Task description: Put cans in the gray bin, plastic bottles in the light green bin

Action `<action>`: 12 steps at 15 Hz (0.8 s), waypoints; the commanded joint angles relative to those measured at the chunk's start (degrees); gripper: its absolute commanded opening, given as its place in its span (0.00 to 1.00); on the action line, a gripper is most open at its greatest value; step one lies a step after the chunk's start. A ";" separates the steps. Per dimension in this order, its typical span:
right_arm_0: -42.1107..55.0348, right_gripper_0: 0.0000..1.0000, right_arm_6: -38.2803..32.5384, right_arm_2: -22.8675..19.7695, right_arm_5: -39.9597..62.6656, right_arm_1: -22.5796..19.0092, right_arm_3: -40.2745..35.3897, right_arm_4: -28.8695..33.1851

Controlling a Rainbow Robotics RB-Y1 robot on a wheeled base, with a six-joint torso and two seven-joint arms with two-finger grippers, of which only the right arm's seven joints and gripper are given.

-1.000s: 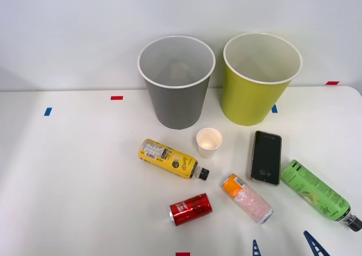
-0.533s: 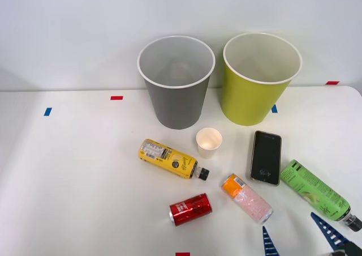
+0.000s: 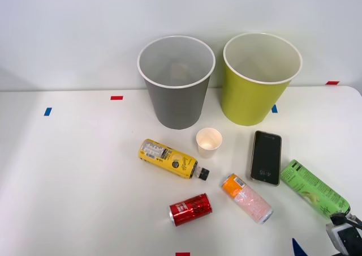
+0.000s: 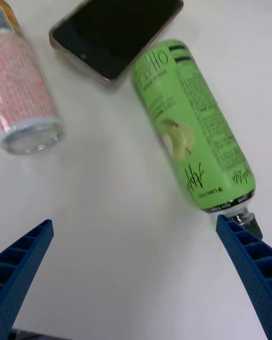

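Sorting not begun: both cans [image 3: 190, 209] and both plastic bottles [image 3: 173, 159] lie on the surface [image 3: 73, 176]; gray bin [image 3: 176, 81] & light green bin [image 3: 261, 78] look unfilled. Your right hand [image 4: 136, 277] is wide open, holding nothing, by the green bottle [image 4: 192, 124] cap end.

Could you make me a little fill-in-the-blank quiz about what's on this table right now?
1. The small white cup stands in front of the ____ bin.
2. The phone lies between the pink can and the ____ bottle.
3. The blue pincer is ____, with nothing held in it.
4. The yellow bottle has a ____ cap.

Missing words: gray; green; open; black
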 commanded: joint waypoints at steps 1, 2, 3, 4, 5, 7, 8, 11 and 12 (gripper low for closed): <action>-7.72 1.00 -1.79 -2.61 8.23 -4.95 -1.17 0.02; -10.00 1.00 -3.63 -2.87 10.60 -6.35 -1.17 -0.33; -12.64 1.00 -5.57 -3.31 12.62 -7.94 -1.17 -1.56; -14.92 1.00 -6.45 -4.19 14.91 -8.99 -1.17 -3.58; -17.82 1.00 -6.45 -6.04 18.95 -9.78 -1.17 -7.36; -22.31 1.00 -5.65 -9.55 26.07 -10.22 -1.17 -14.21; -25.03 1.00 -5.13 -10.87 30.03 -10.40 -1.17 -17.64; -31.62 1.00 -3.63 -12.45 39.61 -11.98 -1.17 -23.44; -34.17 1.00 -2.75 -12.63 41.63 -12.59 -1.17 -25.55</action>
